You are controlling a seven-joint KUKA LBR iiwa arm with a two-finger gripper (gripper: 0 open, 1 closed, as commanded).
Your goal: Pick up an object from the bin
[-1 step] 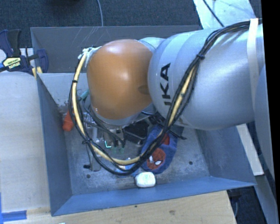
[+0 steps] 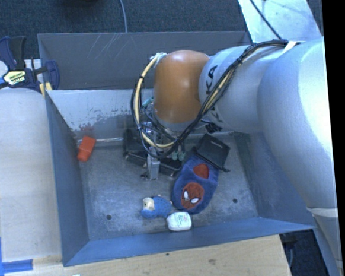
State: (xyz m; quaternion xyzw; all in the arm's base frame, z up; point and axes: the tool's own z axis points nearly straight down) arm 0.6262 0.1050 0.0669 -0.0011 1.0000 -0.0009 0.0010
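Note:
My gripper (image 2: 153, 167) hangs low over the bin floor, left of the middle and below the arm's orange dome. A black, angular thing (image 2: 135, 148) lies right behind it on its left, partly hidden by cables. A blue slipper with a red spider-mask face (image 2: 194, 188) lies just to its right, close by but apart. Nearer the front wall sit a small blue-and-white toy (image 2: 153, 207) and a white round lid-like piece (image 2: 179, 221).
An orange block (image 2: 86, 148) rests against the left wall near the back. A black flat box (image 2: 213, 150) lies behind the slipper, under the arm. The arm covers the bin's right and back parts. Bare floor shows at the front left.

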